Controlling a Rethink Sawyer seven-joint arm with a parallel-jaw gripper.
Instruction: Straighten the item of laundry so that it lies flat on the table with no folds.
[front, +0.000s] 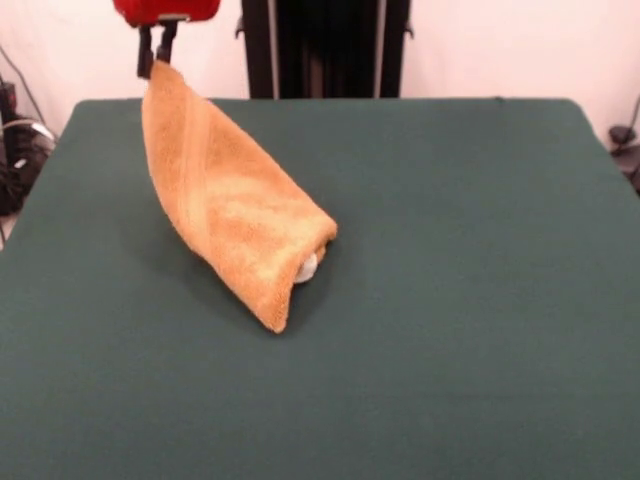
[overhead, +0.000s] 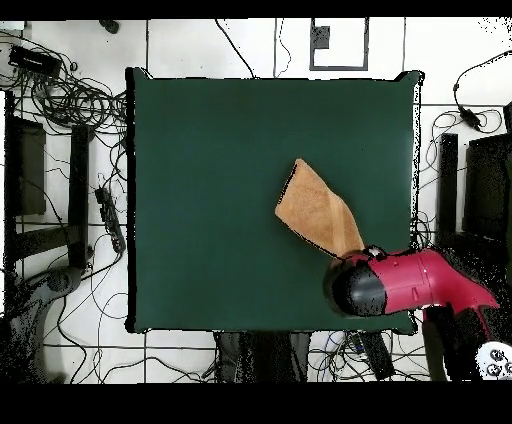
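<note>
- Gripper (front: 158, 58) at upper left of the front view, under the red wrist housing; its two dark fingers pinch one corner of the towel (front: 228, 205), so it is closed on cloth.
- Towel hangs from that corner and slopes down toward frame centre; its lower end rests on the table (front: 480, 300). In the front view it forms a doubled, tent-like fold, with a small white tag showing at the lower right edge of the fold.
- Overhead view: the red arm (overhead: 420, 282) enters from lower right; the towel (overhead: 315, 212) stretches from the gripper up toward frame centre, right of the table's middle.
- Step in hand, as I judge it: a lift-and-drag to open the fold. Towel not yet flat.
- Next move likely calls for pulling the held corner away from the resting end, keeping it low, so the layers peel apart, then releasing.
- Risk: the held corner sits near the table edge, leaving little room to pull further that way.
- Table top otherwise bare. Cables and dark stands (overhead: 85, 180) lie on the floor around it, well apart from the towel.
</note>
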